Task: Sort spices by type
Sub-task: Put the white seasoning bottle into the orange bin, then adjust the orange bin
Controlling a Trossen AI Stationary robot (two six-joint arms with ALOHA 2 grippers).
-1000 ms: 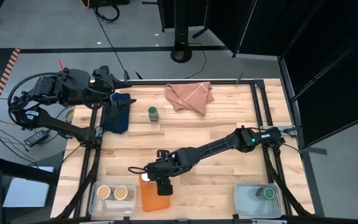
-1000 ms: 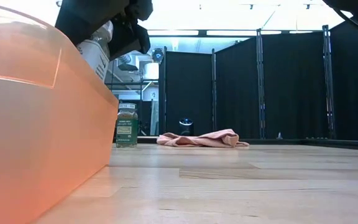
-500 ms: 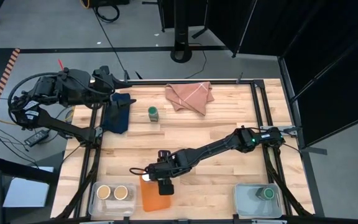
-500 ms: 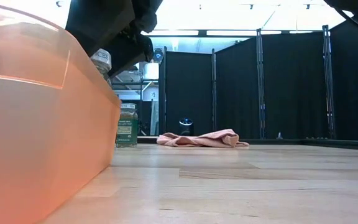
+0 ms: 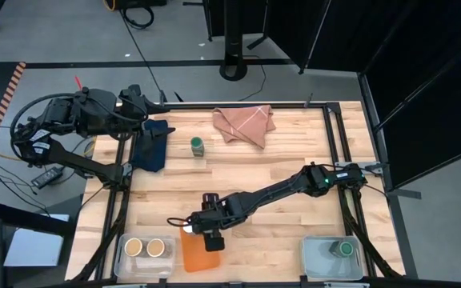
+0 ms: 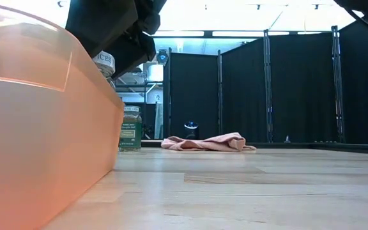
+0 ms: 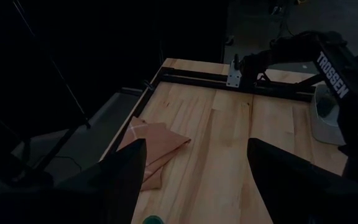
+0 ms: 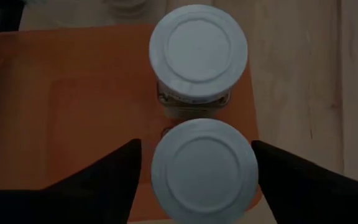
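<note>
Spice jars: two white-lidded [image 8: 199, 50], two tan-lidded [image 5: 134, 246], two green-lidded [image 5: 197, 144].

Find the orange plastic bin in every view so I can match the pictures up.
High view: the translucent orange plastic bin sits at the table's near edge, under the right pincer.
Low view: its wall fills the picture's left side.
Left wrist view: not in it.
Right wrist view: its floor lies beneath two white-lidded spice jars.
Shared landmark: the pink folded cloth, visible in the high, low and left wrist views.

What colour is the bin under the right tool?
Orange bin, holding two white-lidded jars; clearest in the right wrist view.
</note>
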